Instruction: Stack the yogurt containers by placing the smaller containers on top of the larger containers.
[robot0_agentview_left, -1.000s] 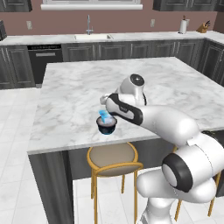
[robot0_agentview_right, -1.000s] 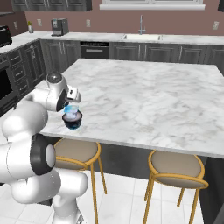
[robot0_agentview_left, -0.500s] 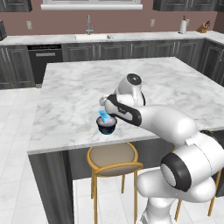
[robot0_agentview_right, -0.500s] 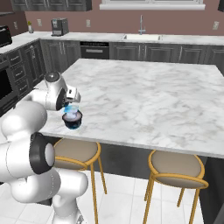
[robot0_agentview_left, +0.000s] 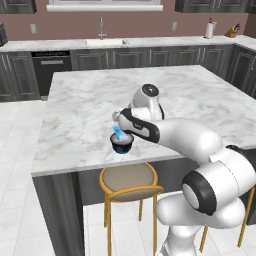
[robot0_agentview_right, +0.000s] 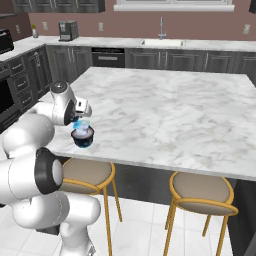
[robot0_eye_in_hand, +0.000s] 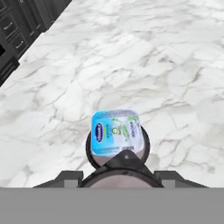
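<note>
A: Only the arm has shifted slightly in the past second: gripper (robot0_agentview_left: 119, 128) poised over the light-blue cup (robot0_agentview_left: 119, 133), which sits on the wide dark cup (robot0_agentview_left: 121, 144) near the worktop's (robot0_agentview_left: 90, 100) front edge.

B: Is the gripper holding it?

A: Jaws part-open above the blue cup; fingertips are hidden, so contact is unclear.

B: Surroundings?

A: Two stools (robot0_agentview_right: 202, 194) tucked below the front edge; sink (robot0_agentview_right: 161, 42) and coffee machine (robot0_agentview_right: 67, 30) on the far counter.

Kitchen: sink (robot0_agentview_left: 106, 42), dishwasher (robot0_agentview_left: 54, 69), marble island (robot0_agentview_left: 200, 95).
</note>
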